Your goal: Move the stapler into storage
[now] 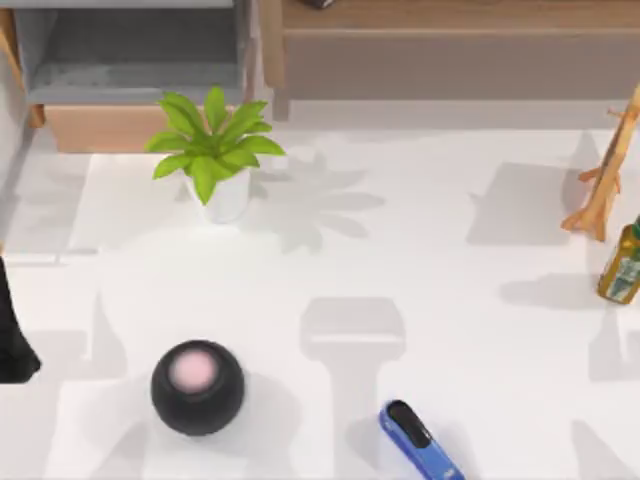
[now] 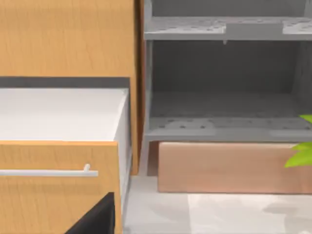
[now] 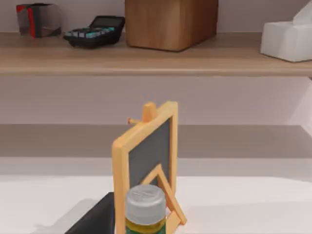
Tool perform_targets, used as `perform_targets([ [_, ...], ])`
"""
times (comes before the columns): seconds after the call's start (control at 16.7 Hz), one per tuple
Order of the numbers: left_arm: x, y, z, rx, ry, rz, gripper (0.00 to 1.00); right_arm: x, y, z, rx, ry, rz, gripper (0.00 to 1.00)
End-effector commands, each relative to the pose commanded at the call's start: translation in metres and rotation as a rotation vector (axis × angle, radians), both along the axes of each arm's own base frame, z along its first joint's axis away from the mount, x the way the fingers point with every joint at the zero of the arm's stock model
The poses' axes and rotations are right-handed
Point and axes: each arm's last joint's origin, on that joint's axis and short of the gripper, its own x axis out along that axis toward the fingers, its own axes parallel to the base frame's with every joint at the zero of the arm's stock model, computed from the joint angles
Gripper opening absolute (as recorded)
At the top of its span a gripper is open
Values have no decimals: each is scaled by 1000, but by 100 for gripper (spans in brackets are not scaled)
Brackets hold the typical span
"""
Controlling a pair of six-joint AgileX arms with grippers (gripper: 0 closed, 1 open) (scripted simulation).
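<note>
The stapler, small and blue with a black top strip, lies flat on the white table near the front edge, right of centre, with nothing touching it. Storage is the grey-walled compartment with a light wood front at the back left; the left wrist view faces its grey floor and wood front edge. My left arm is parked at the table's left edge, far from the stapler, and a black part of the left gripper shows low in its wrist view. A black part of the right gripper shows beside the bottle.
A black ball with a pink spot sits left of the stapler. A potted plant stands in front of storage. A wooden easel and a bottle stand at the right edge. A long wooden shelf runs along the back right.
</note>
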Motion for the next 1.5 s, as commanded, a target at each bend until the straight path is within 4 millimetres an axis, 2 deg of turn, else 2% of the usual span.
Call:
perform_targets([
  [0.24,0,-2,4,-25,23,-15,100,0,0,0,0,0,0,100],
  [0.42,4,-8,19,-118,116,-70,100,0,0,0,0,0,0,100],
  [0.66,19,-27,51,-305,344,-159,100,0,0,0,0,0,0,100],
  [0.84,42,-53,76,-450,580,-195,100,0,0,0,0,0,0,100],
  [0.96,61,-78,88,-530,754,-187,100,0,0,0,0,0,0,100],
  [1.14,88,-130,96,-608,1015,-119,100,0,0,0,0,0,0,100],
  [1.32,106,-192,87,-630,1239,12,100,0,0,0,0,0,0,100],
  [1.5,110,-254,65,-606,1395,177,100,0,0,0,0,0,0,100],
])
